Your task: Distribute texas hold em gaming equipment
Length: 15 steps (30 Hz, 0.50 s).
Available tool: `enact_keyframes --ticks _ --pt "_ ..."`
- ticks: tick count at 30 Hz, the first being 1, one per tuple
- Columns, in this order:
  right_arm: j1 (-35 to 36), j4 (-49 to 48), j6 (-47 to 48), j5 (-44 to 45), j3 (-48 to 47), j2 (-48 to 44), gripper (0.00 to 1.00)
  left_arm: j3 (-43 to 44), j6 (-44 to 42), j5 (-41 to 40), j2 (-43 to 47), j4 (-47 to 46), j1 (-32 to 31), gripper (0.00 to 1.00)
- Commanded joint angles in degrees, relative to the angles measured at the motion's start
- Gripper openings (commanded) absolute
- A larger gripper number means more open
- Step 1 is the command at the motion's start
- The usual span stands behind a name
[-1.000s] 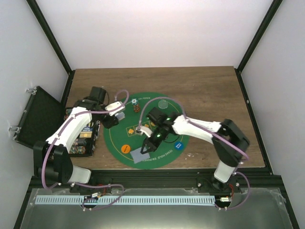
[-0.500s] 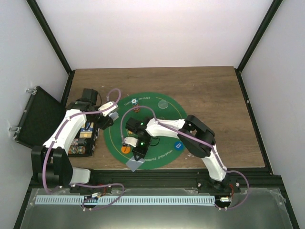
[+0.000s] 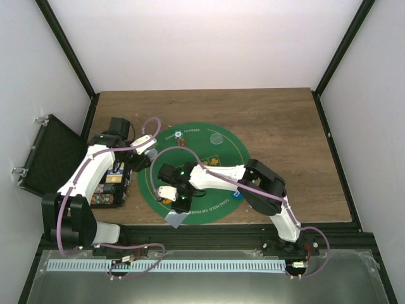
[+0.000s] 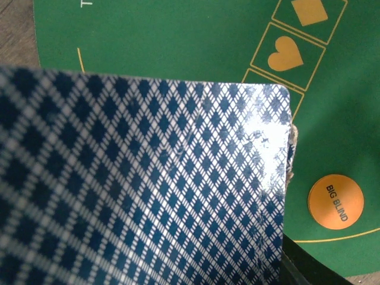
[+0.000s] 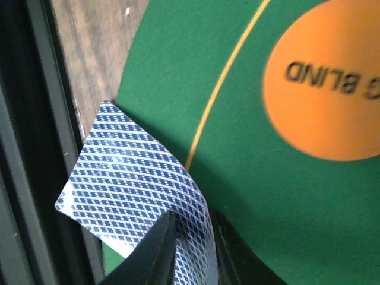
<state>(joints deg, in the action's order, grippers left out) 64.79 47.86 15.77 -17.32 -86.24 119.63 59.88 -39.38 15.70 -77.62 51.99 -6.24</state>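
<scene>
Your wooden table carried the round green poker mat in its middle, with the open black case off the left edge and its filled tray just beside the mat. Your left arm bent over that tray, and its left gripper hung at the mat's left rim. From its wrist camera a card stack with a blue diamond back filled most of the view above the felt. It hid the fingers, so the claw looked closed on that stack, not far open. Your right arm reached across the mat to its near-left rim, where the right gripper pointed down. A single playing card lay back up across that rim, partly on the felt and partly over the wood by the black rail. One end of this card curved up between the right gripper's two fingers, which stood only narrowly apart. You could not tell whether they were pinching it. The orange BIG BLIND disc sat flat just inside the yellow ring, near the card but not touching it, and it showed also in the left wrist view. A blue disc lay at the mat's near-right rim, partly under the right arm, and a pale disc lay near its far rim.
</scene>
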Motion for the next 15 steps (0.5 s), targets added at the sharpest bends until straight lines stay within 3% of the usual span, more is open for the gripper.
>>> enact_keyframes --ticks 1,6,15 --pt "-0.2 -7.3 -0.3 11.7 1.0 -1.9 0.23 0.0 0.2 1.2 -0.4 0.4 0.3 0.49" --pt "-0.2 -10.7 -2.7 19.0 4.0 -7.0 0.40 -0.1 0.4 1.4 -0.7 0.5 0.3 0.49" --pt "-0.5 -17.9 -4.5 18.6 15.3 -22.1 0.62 0.2 -0.6 1.7 -1.6 1.0 0.3 0.50"
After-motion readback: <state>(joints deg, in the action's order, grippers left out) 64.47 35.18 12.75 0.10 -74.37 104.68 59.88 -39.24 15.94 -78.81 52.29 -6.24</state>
